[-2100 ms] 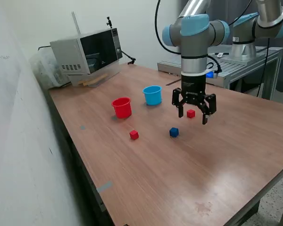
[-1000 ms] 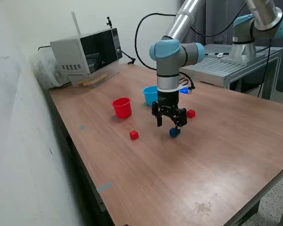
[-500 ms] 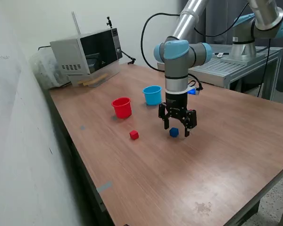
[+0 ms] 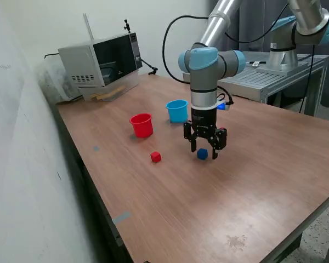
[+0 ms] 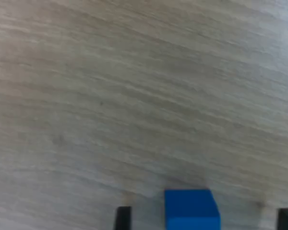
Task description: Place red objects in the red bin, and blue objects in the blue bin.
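The red cup point(image 4: 141, 124) stands upright on the wooden surface point(image 4: 170, 203), with the light blue cup point(image 4: 177, 110) just beside it toward the exterior view's right; from this angle the inside of each cup is too shallowly seen to tell what, if anything, it holds; a red cube point(image 4: 156, 157) lies on the surface in front of the red cup, nearer the camera and apart from it; further toward the exterior view's right of the red cup, the end effector point(image 4: 205, 152) hangs low over the surface, its fingers spread and released, gripping nothing; a blue cube point(image 4: 202, 154) rests on the surface between those fingers; in the wrist view the blue cube point(image 5: 191, 210) sits between the two dark fingertips point(image 5: 122, 218), with a clear gap on either side, touching neither.
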